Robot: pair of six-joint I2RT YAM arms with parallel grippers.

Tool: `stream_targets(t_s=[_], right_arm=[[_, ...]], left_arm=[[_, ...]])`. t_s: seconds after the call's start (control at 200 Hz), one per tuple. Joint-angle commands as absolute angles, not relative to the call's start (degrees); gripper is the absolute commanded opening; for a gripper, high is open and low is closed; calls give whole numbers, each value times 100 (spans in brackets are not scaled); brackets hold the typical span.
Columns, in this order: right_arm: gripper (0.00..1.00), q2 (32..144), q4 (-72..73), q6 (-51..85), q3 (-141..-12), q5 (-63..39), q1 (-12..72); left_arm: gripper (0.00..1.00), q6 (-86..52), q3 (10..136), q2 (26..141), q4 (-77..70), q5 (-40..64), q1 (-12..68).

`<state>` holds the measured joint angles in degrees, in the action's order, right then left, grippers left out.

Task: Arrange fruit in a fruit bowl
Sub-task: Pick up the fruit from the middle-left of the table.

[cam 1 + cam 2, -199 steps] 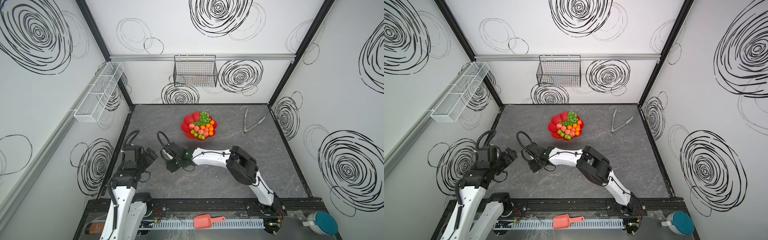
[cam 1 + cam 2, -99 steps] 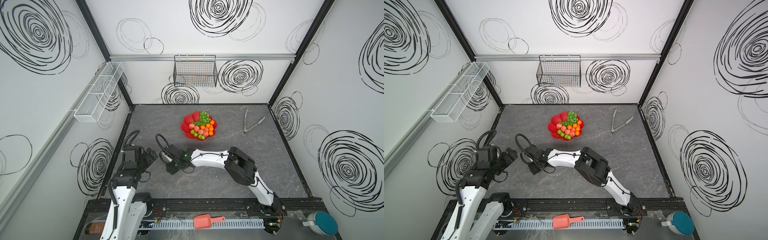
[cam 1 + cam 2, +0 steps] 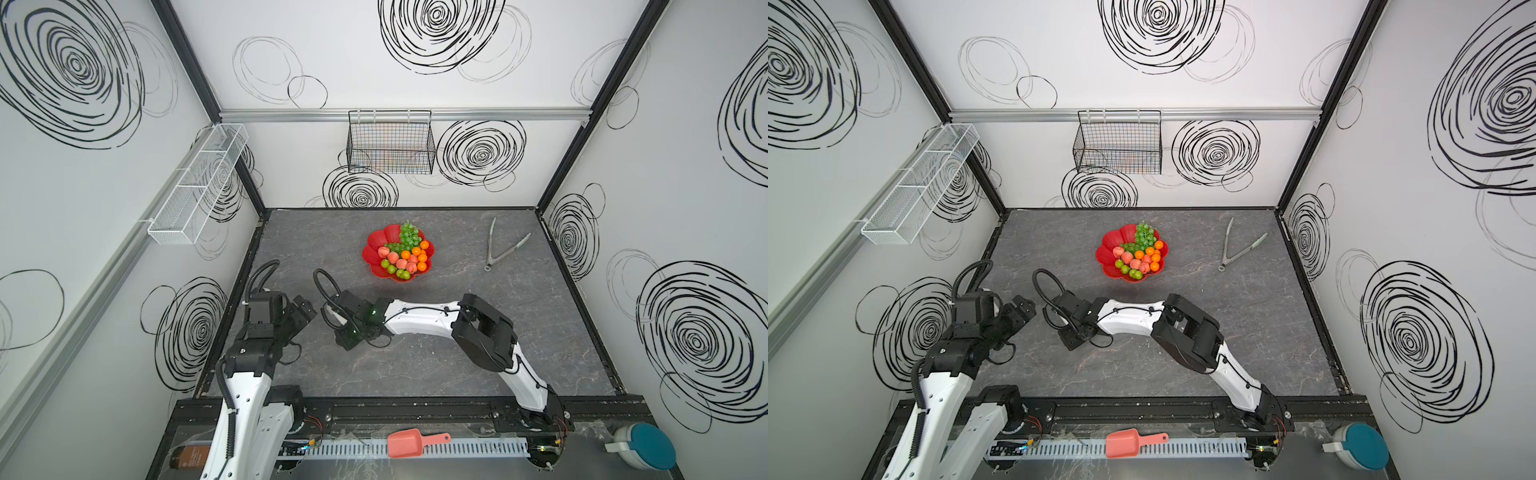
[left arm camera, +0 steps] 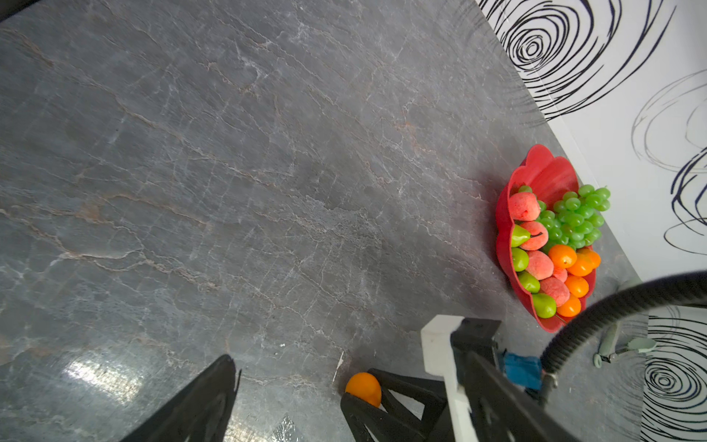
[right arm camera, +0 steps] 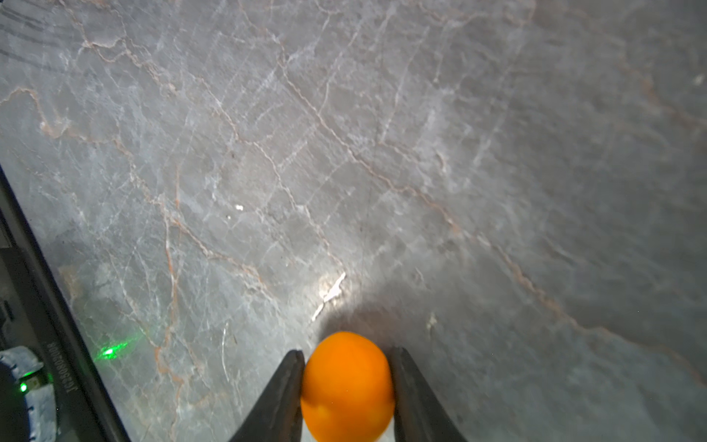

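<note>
The red scalloped fruit bowl [image 3: 376,242] [image 3: 1111,244] stands at the middle back of the table, holding green grapes [image 3: 409,235], peaches [image 3: 401,264], pears [image 3: 391,269] and tangerines [image 3: 422,257]. One more tangerine [image 5: 347,386] [image 4: 363,387] sits between the black fingers of my right gripper [image 5: 346,356] [image 3: 332,321], which is shut on it, low at the table's front left. From above the gripper hides this fruit. Just left of it, my left gripper [image 3: 305,311] [image 3: 1022,308] is open and holds nothing; both of its fingers [image 4: 218,390] show in the left wrist view.
Metal tongs [image 3: 498,249] lie at the back right of the table. A black wire basket [image 3: 390,143] hangs on the back wall and a white wire rack [image 3: 195,187] on the left wall. A pink scoop [image 3: 409,442] lies beyond the front rail.
My right gripper has drawn its jaws in onto the tangerine and shifted slightly to the front right. The left arm and the bowl have stayed put.
</note>
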<state>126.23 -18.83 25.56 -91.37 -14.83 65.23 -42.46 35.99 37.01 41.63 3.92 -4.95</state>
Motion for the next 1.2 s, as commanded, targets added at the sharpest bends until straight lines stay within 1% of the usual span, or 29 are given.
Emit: stream_targets(t_s=[0.0, 0.17, 0.405, 0.795, 1.01, 1.196], right_arm=[[37, 12194, -1884, 2658, -8808, -1390, 6515], [36, 11823, -1772, 2725, -8459, -1380, 6412], [36, 11306, -1803, 2733, -7916, -1266, 6163], [35, 10506, -1919, 2660, -7154, -1119, 5478], [35, 10214, -2102, 2499, -7114, -1068, 5061], [35, 10051, -2193, 2370, -7231, -1073, 4644]], left_arm=[[96, -4093, 3521, 3709, 3745, 756, -553], [96, -3990, 3312, 3759, 3211, 1498, -532], [96, -4088, 3368, 4028, 2791, 1612, -232], [96, -4594, 3456, 4538, 1817, 1260, 1078], [96, -4790, 3587, 4824, 1286, 961, 1774], [96, -4860, 3750, 5154, 710, 957, 2147]])
